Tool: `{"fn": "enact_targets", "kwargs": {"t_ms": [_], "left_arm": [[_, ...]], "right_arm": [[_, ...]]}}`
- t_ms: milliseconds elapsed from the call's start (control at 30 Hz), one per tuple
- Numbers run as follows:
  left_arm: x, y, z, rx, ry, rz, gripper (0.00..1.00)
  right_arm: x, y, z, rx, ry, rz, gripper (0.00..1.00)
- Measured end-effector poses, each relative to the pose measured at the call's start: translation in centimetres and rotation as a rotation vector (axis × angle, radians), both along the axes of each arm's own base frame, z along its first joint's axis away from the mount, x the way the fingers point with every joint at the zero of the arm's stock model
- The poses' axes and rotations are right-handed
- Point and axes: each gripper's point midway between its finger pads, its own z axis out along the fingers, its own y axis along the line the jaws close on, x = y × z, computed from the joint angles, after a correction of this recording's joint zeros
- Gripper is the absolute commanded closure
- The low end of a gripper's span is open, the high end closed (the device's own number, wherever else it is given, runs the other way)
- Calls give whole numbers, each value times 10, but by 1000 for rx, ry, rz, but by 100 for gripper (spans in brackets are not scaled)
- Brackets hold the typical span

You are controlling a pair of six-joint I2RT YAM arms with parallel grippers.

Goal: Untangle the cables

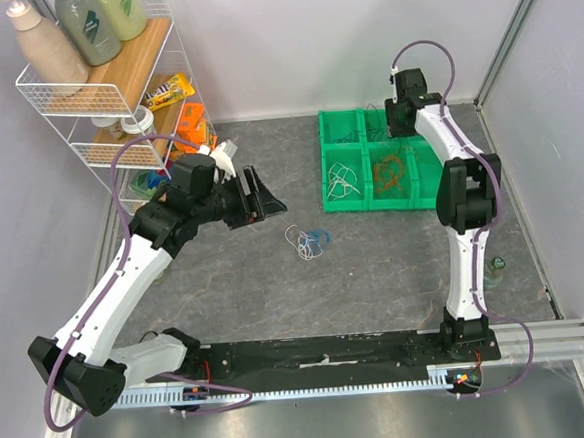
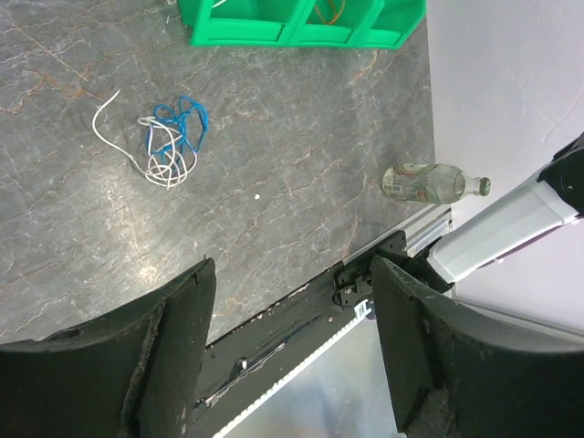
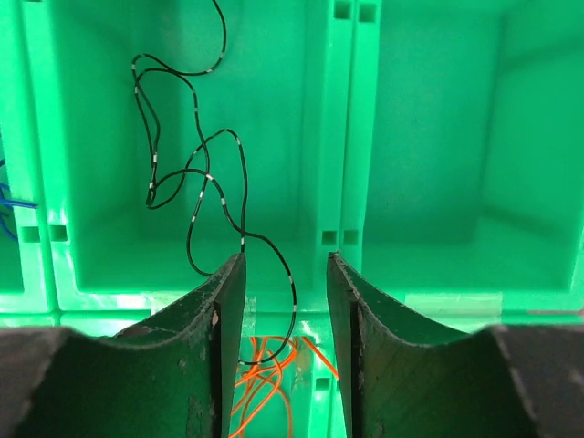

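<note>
Our right gripper [image 3: 285, 265], jaws half apart and clamping nothing, hovered over the black cable [image 3: 243, 205] in the green bin [image 3: 342, 137], upper right, likely to sort it. Our left gripper [image 2: 292, 274] gaped empty, facing the blue-white tangle [image 2: 172, 141] mid-table.

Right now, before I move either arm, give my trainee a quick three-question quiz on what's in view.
1. True or false: the blue and white cable bunch lies inside the green bin.
2. The long cable winding through a bin compartment toward the right gripper is: A white, B black, C blue.
3. What stands upright near the right edge of the table?

Key:
1. False. It lies on the table, outside the bin.
2. B, the black cable.
3. A clear bottle.
</note>
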Motion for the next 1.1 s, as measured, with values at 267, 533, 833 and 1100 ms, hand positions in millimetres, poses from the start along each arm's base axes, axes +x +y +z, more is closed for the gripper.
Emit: {"fn": "enact_targets", "kwargs": {"t_ms": [267, 533, 833, 1100], "left_arm": [[-5, 2, 2, 12, 20, -5, 20], [-10, 3, 5, 21, 28, -27, 19], [-13, 5, 7, 34, 28, -34, 19], [-12, 5, 6, 42, 30, -39, 19]], "right_arm": [[17, -5, 10, -140, -69, 64, 53], [20, 14, -2, -196, -63, 143, 57], [25, 30, -20, -227, -58, 171, 54], [25, 40, -24, -62, -62, 116, 49]]}}
